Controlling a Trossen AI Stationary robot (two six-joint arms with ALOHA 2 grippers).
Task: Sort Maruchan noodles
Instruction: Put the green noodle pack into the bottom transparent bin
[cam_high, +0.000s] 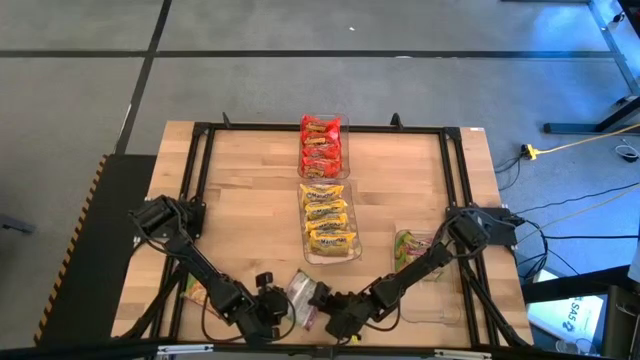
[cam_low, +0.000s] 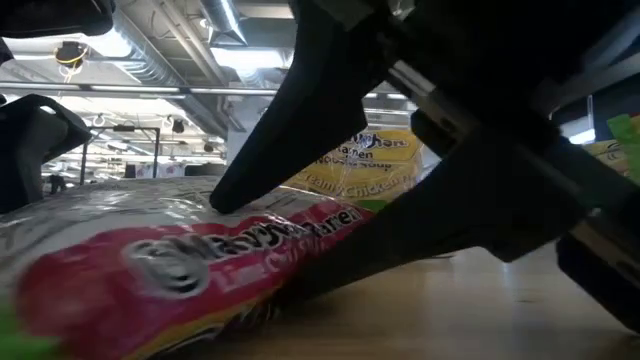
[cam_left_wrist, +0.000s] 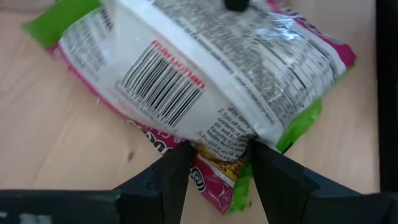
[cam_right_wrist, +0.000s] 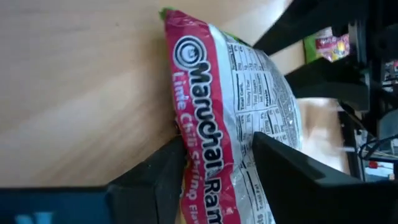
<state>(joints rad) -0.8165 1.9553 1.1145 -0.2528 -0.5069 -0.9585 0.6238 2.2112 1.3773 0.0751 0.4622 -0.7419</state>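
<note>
- Meanwhile, left gripper (cam_left_wrist: 219, 165) and right gripper (cam_right_wrist: 217, 165) both have jaws part open around one pink-green noodle packet (cam_high: 303, 297).
- Opposing pulls could tear it.

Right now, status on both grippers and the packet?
Left gripper and right gripper both around one pink-and-green packet at the near table edge. Red packets and yellow packets already binned. Nothing blocking.

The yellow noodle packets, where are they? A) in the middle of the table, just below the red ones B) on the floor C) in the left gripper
A: in the high view the yellow noodle packets lie in a stack at the table's middle, right next to the red noodle packets farther back.
</note>
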